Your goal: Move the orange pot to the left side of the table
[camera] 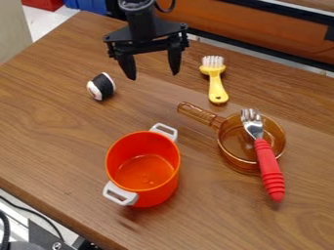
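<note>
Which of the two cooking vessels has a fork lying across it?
The amber pan with one long handle: the red-handled fork crosses its rim. The orange pot, with two white handles, stands apart.

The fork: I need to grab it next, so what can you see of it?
The fork has metal tines and neck and a ribbed red handle. It lies across the amber pan, tines toward the far rim, and its handle sticks out past the near rim, over the table. The gripper is not touching it.

Down it looked at a steep slant, this camera view, close above the brown wood-grain table, facing its far edge!
</note>
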Available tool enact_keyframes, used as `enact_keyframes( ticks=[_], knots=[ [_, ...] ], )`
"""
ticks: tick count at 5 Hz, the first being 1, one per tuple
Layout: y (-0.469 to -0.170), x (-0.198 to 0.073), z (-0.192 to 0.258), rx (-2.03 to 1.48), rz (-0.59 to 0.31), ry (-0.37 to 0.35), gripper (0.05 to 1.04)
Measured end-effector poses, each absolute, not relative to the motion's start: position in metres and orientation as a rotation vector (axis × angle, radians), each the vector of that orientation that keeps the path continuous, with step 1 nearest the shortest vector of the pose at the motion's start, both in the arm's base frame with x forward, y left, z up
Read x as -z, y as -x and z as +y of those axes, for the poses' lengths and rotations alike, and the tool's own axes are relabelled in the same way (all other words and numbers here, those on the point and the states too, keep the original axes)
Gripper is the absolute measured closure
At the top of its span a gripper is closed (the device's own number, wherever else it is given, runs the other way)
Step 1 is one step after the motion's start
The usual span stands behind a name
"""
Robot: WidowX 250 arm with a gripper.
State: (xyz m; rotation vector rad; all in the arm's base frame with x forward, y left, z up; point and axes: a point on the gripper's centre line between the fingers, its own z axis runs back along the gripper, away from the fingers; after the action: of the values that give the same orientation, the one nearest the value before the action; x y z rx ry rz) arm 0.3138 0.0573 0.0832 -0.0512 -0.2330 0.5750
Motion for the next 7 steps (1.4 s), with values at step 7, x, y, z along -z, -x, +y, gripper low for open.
enact_keyframes(
  ticks=[7],
  knots=[
    [-0.197,-0.058,0.061,-0.127,-0.168,0.107,0.084]
  ],
)
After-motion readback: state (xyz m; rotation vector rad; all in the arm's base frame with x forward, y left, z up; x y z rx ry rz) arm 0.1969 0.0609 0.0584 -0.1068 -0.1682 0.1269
